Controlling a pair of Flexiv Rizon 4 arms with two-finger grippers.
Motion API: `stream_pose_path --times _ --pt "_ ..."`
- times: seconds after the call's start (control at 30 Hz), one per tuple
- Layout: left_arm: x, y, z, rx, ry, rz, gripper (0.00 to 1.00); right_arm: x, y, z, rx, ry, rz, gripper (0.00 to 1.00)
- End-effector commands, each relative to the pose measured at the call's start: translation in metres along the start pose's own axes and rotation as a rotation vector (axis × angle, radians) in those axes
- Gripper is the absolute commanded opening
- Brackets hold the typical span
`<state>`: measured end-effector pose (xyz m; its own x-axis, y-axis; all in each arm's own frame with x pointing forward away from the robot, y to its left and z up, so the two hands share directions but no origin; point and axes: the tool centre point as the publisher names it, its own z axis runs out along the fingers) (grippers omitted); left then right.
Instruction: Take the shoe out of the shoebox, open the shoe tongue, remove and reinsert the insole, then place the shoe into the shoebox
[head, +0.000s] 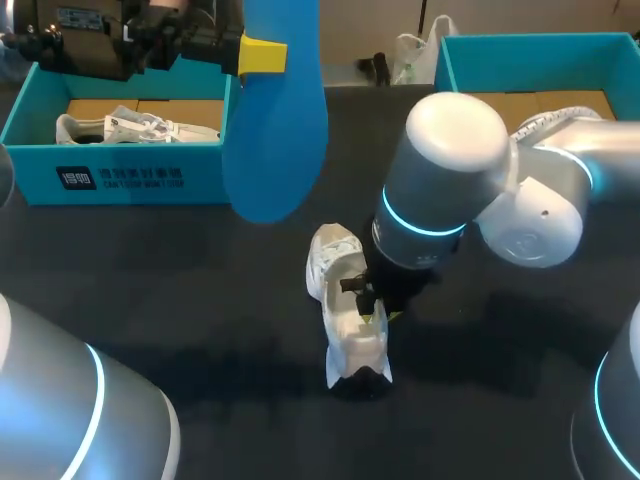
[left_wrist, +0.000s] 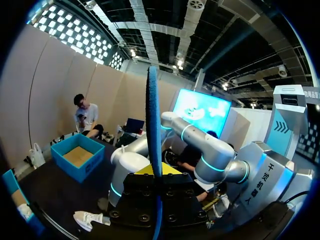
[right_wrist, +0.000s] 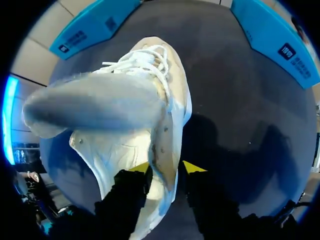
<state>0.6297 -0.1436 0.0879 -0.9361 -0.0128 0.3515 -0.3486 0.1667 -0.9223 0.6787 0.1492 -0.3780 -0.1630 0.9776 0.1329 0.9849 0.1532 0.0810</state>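
Note:
A white shoe (head: 345, 300) lies on the dark table near the middle, its laces toward the far side. My right gripper (head: 375, 310) reaches down onto its right side. In the right wrist view the shoe's (right_wrist: 130, 110) side wall stands between the yellow tips of that gripper (right_wrist: 167, 170), which is open with a small gap showing on one side. High over the table's far left, my left gripper (head: 262, 55) is shut on a blue insole (head: 275, 120). The left wrist view shows the insole (left_wrist: 152, 125) edge-on, rising straight out of the gripper (left_wrist: 157, 172).
A teal shoebox (head: 120, 175) at the far left holds another white shoe (head: 130, 128). A second teal shoebox (head: 470, 60) stands at the far right, partly behind my right arm (head: 450, 180). Bare dark table lies in front of the shoe.

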Motion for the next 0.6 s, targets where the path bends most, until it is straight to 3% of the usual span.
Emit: stream_pose_path --times 0.03,0.17,0.27,0.33,0.37,0.6 --pt "-0.001 -0.001 0.002 -0.002 0.001 0.000 0.00 0.000 -0.002 -0.022 0.009 -0.018 -0.004 1.00" --pt "-0.001 -0.001 0.002 -0.002 0.001 0.000 0.00 -0.006 -0.007 -0.046 0.023 -0.027 0.004 1.00" --pt "-0.001 -0.001 0.002 -0.002 0.001 0.000 0.00 -0.009 -0.008 -0.065 -0.009 -0.009 -0.009 1.00" --pt "-0.001 -0.001 0.002 -0.002 0.001 0.000 0.00 -0.014 -0.006 -0.076 -0.051 0.073 -0.039 1.00" --pt "-0.001 -0.001 0.002 -0.002 0.001 0.000 0.00 -0.016 -0.005 -0.083 -0.036 0.069 -0.045 1.00" --pt "-0.001 -0.001 0.002 -0.002 0.001 0.000 0.00 -0.016 -0.005 -0.083 -0.036 0.069 -0.045 1.00"
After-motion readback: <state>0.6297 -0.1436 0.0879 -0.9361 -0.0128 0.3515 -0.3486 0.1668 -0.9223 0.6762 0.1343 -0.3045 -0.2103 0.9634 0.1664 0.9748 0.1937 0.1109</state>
